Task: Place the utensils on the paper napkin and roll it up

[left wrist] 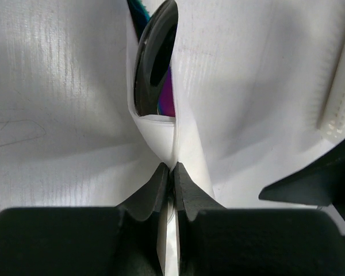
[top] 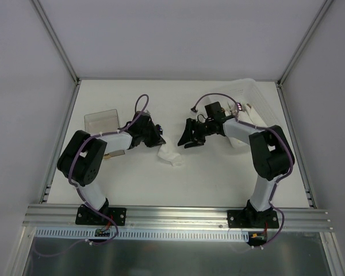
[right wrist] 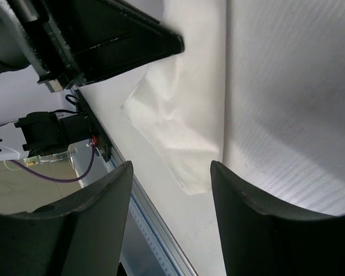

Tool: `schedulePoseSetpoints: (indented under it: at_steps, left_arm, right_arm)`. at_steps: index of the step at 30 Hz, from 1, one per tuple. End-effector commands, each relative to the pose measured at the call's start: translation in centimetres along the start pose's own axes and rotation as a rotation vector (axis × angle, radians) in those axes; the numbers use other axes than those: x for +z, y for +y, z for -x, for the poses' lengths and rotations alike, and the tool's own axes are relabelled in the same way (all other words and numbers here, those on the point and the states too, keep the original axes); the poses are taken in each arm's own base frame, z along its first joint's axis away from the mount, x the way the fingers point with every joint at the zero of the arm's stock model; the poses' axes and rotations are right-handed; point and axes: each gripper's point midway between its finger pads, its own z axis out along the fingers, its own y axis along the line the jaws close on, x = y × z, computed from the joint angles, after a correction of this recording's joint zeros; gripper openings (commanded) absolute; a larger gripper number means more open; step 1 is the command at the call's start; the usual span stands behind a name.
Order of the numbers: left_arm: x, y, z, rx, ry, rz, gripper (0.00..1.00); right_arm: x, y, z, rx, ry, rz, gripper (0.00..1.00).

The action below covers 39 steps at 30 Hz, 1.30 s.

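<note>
top view, paper napkin: lay bunched up and white on the table, between the two arms
top view, left gripper: sat just beside the napkin's left upper end, tips pointing at it; the jaws were too small to read here
top view, right gripper: hung near the napkin's right upper side, apart from it, fingers visibly spread
top view, clear plastic box: stood well apart from the napkin, to its left and on the far side
top view, clear tub: sat well apart from the napkin, to its right and on the far side; its contents were too small to tell
left wrist view, jaws: pressed together with only a thin fold of the napkin pinched between the tips
left wrist view, spoon: its black oval bowl stood edge-on inside the napkin's fold, just beyond the pinched spot, paper rising on both sides of it
left wrist view, iridescent piece: a purple and teal sliver showed behind the spoon's bowl in the same fold; the rest was hidden by the napkin
right wrist view, jaws: stood wide apart with nothing gripped between them
right wrist view, napkin: a creased, folded corner lay beyond the fingertips, in line with the gap; whether the fingers touched it could not be told
right wrist view, left gripper: its dark body sat over the napkin's far end
</note>
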Motion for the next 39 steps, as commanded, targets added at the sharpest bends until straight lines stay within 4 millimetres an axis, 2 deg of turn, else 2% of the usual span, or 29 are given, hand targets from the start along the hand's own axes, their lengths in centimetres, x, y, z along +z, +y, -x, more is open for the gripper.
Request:
schedulePoseSetpoints:
  at_steps: [1, 6, 10, 18, 27, 32, 39]
  left_arm:
    - [-2.1, -3.3, 1.3, 0.083, -0.044, -0.128, 0.00]
    - [-2.7, -4.4, 1.4, 0.111, -0.047, -0.169, 0.00]
    - [-3.0, -5.2, 1.6, 0.116, -0.048, -0.204, 0.00]
    - [-3.8, -7.4, 1.2, 0.154, -0.024, -0.314, 0.00]
    - [-6.1, -10.3, 0.6, 0.241, 0.011, -0.461, 0.00]
    - [-7.7, -12.0, -0.2, 0.294, 0.061, -0.555, 0.00]
    - [-9.9, -13.7, -0.9, 0.350, 0.080, -0.679, 0.00]
  right_arm:
    - [-1.3, -0.1, 1.3, -0.060, -0.034, -0.027, 0.61]
    - [-1.2, -1.1, 1.4, -0.047, -0.027, -0.035, 0.61]
    - [-1.2, -1.2, 1.5, -0.055, -0.028, -0.029, 0.61]
    - [-1.3, -0.8, 1.8, -0.097, -0.014, 0.032, 0.66]
    - [-3.0, 0.2, 2.0, -0.201, -0.050, 0.053, 0.73]
    - [-4.1, 1.8, 2.2, -0.241, -0.058, 0.116, 0.75]
    - [-6.7, 6.6, 1.7, -0.338, -0.074, 0.256, 0.75]
